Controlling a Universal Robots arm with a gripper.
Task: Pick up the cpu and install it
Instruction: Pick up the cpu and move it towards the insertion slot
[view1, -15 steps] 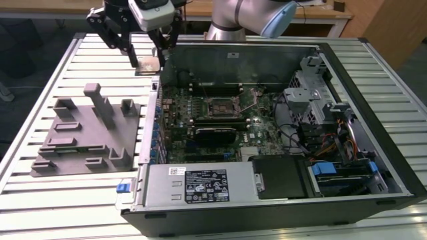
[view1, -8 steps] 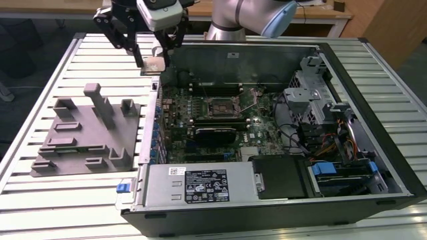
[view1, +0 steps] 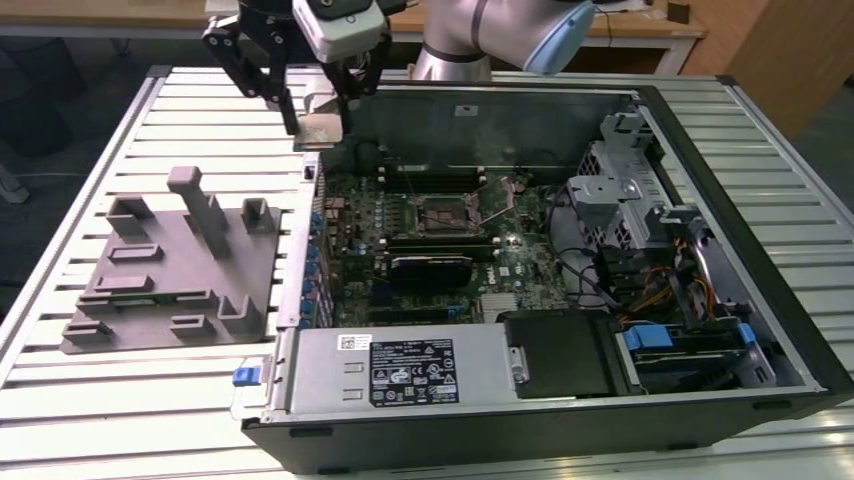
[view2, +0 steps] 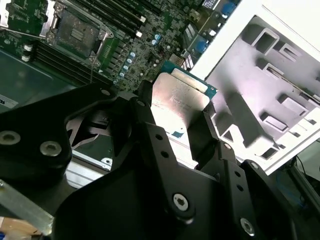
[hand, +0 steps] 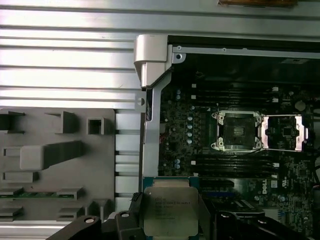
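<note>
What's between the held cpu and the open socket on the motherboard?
In the first wrist view, a bank of dark memory slots lies between the cpu and the socket.

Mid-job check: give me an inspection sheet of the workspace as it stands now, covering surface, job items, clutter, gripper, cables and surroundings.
Surface: slatted metal table bearing a grey fixture and an open computer case.
Job's things: cpu held aloft near the case wall beside the fixture, silver top showing; socket inside the case open and empty.
Clutter: nothing seen.
Gripper: gripper shut on the cpu, clamping two opposite edges.
Cables: coloured wire bundle inside the case, at the exterior view's right, apart from the socket.
Surroundings: wooden desk behind the table.
</note>
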